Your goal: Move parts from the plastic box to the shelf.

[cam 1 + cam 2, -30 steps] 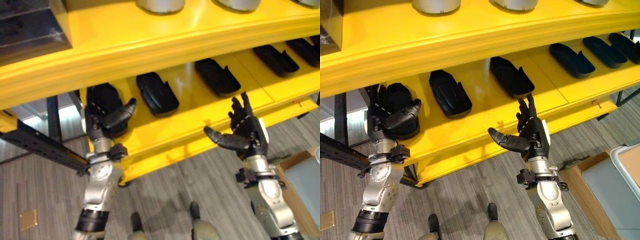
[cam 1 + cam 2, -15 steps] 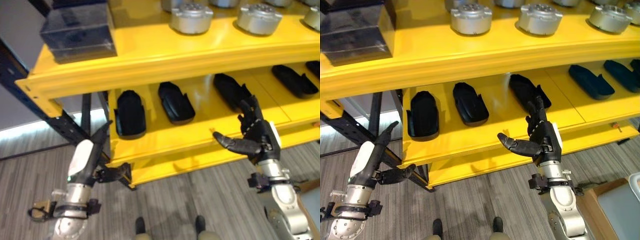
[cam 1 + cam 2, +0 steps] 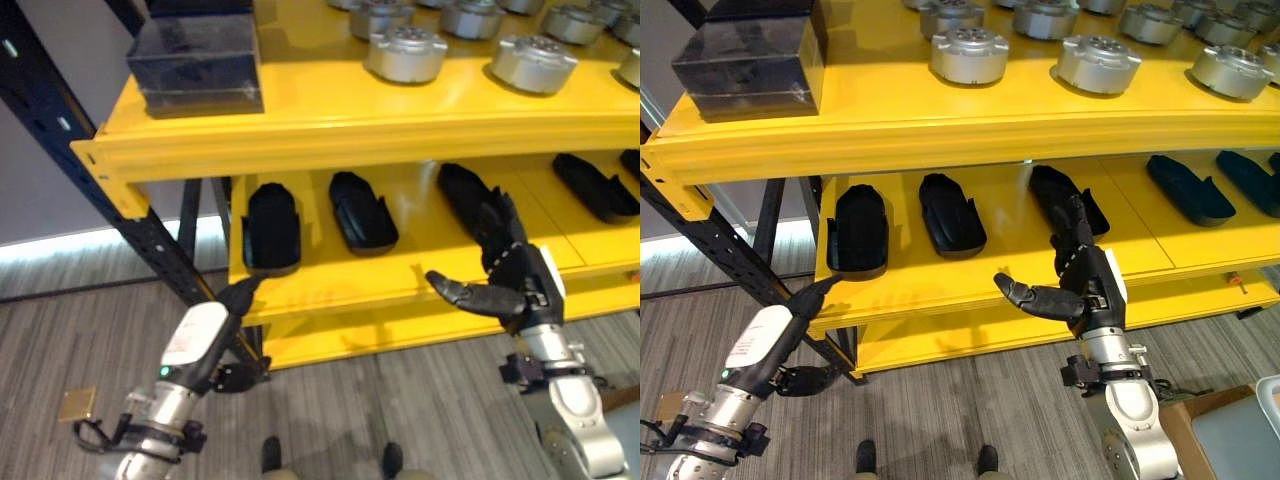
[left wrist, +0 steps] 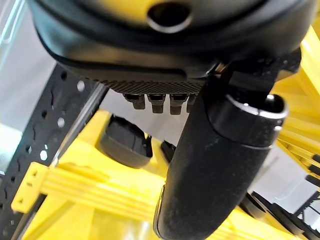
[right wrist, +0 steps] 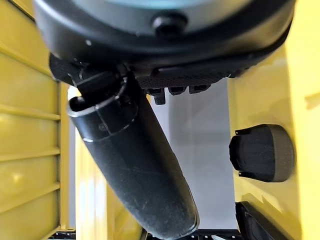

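Far-right black parts (image 3: 630, 160) on the lower shelf (image 3: 990, 265) are cut off by the frame edge. The third part (image 3: 1065, 200) is partly hidden behind the right hand (image 3: 1080, 290). Left hand (image 3: 790, 335) fingers are mostly hidden by the palm cover; grip can't be judged.

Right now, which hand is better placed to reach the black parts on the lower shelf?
The right hand: it is raised, open, level with the lower shelf beside a black part. The left hand hangs lower, below the shelf's edge.

Bright, even light; glare on the yellow shelf (image 3: 330, 125); wrist views partly blocked.
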Robot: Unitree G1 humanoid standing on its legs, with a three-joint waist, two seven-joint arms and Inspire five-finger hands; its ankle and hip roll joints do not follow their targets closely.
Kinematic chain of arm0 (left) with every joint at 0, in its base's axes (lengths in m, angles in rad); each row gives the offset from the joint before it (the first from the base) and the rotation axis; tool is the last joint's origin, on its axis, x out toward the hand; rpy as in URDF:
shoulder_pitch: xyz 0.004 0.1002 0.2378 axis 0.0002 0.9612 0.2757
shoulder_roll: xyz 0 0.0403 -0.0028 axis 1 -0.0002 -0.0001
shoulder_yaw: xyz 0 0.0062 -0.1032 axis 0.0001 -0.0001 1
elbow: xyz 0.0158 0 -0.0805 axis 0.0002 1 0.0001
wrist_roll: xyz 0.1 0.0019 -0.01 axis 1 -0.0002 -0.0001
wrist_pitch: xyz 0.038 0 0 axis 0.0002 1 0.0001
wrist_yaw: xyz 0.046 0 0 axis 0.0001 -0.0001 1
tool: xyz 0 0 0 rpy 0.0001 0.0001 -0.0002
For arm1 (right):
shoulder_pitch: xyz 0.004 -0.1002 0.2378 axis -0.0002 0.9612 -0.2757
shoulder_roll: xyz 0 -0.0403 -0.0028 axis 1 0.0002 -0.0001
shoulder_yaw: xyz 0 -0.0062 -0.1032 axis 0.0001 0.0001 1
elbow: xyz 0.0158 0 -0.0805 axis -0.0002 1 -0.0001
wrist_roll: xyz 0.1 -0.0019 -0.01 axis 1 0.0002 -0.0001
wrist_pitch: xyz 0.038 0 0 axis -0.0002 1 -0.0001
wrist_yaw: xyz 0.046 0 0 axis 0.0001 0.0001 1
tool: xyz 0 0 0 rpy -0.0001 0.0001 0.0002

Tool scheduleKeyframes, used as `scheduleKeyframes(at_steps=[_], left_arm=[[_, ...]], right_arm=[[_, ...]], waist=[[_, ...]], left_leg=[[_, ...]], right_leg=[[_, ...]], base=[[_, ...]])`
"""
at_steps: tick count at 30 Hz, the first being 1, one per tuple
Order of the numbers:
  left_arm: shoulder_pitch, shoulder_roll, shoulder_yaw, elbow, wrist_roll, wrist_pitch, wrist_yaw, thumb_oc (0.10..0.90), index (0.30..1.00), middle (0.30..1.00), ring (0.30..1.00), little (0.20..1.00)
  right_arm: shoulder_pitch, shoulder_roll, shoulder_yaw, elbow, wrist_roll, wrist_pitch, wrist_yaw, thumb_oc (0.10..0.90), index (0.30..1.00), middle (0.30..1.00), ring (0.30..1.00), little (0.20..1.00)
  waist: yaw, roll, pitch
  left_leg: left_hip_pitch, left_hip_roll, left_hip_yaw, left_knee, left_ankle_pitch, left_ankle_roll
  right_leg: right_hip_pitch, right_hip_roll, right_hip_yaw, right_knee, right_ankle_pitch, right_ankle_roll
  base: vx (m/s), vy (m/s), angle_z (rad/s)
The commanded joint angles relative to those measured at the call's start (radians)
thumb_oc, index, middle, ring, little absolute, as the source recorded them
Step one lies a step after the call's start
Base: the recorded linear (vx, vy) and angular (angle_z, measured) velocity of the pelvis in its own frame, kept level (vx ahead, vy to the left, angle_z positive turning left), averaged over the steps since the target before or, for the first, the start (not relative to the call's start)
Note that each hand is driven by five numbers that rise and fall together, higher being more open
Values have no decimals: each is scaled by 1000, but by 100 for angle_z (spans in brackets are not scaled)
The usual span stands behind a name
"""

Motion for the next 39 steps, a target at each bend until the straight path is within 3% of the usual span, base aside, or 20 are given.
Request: scheduleKeyframes(at_steps=[1,11,39], left_arm=[[-124,55,16,-8,13,-69,32,900,1000,1000,1000,1000],[-218,56,-71,80,81,-52,39,900,1000,1000,1000,1000],[-344,2,-80,202,269,16,139,900,1000,1000,1000,1000]], right_arm=[[-129,-29,-66,-118,17,-146,-17,900,1000,1000,1000,1000],[-161,-33,-64,-109,-1,-154,-42,900,1000,1000,1000,1000],[-156,22,-85,-103,-35,-146,-74,900,1000,1000,1000,1000]], waist=[[-26,-25,-3],[-39,-29,33],[-70,-38,45]], left_leg=[[45,26,21,-7,32,-12],[31,36,34,-7,43,-9],[32,32,82,-7,24,4]], right_leg=[[-8,76,-14,129,-111,-57],[-55,75,-5,162,-109,-57],[-98,67,31,175,-102,-63]], base=[[0,0,0],[0,0,0],[13,-1,-5]])
